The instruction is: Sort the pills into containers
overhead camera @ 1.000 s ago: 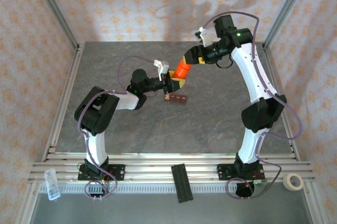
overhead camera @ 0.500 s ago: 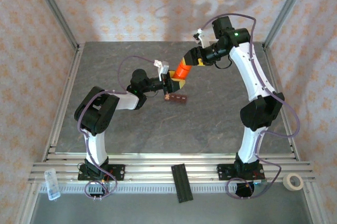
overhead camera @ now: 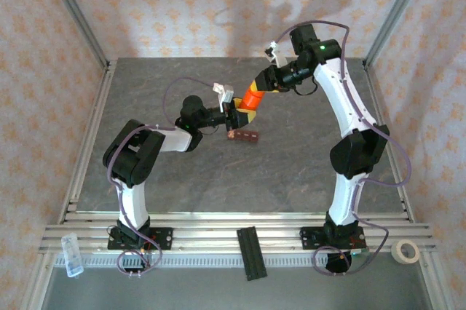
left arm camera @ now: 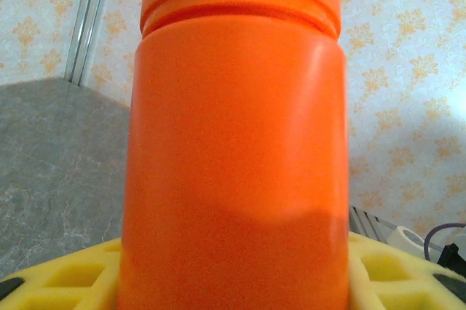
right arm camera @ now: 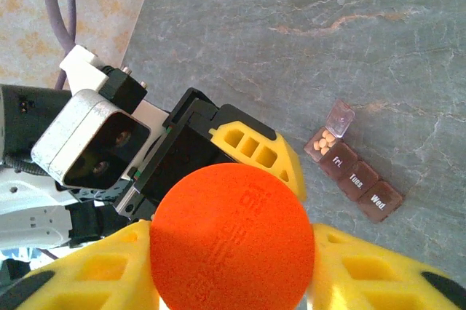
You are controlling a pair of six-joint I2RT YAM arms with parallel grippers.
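An orange bottle (overhead camera: 252,97) stands tilted above the table's middle, held between both arms. My left gripper (overhead camera: 242,114) is shut on its body (left arm camera: 233,157), yellow fingers (left arm camera: 69,275) at either side. My right gripper (overhead camera: 261,84) is shut on the round orange cap (right arm camera: 233,237), its yellow fingers (right arm camera: 95,270) pressed against both sides. The containers (overhead camera: 245,136), a dark red-brown bar of joined compartments (right arm camera: 358,175), lie on the table just below the bottle. The end compartment has its clear lid (right arm camera: 339,118) up, and small orange pills (right arm camera: 323,144) lie inside.
The grey table (overhead camera: 218,172) has bare room in front of and beside the containers. A black strip (overhead camera: 248,252) lies across the near rails, a tape roll (overhead camera: 405,251) at the near right and a clear small box (overhead camera: 70,253) at the near left.
My right gripper's fingers have closed in onto the bottle's cap, and the right arm has shifted slightly. The left arm and the bottle's body have stayed put.
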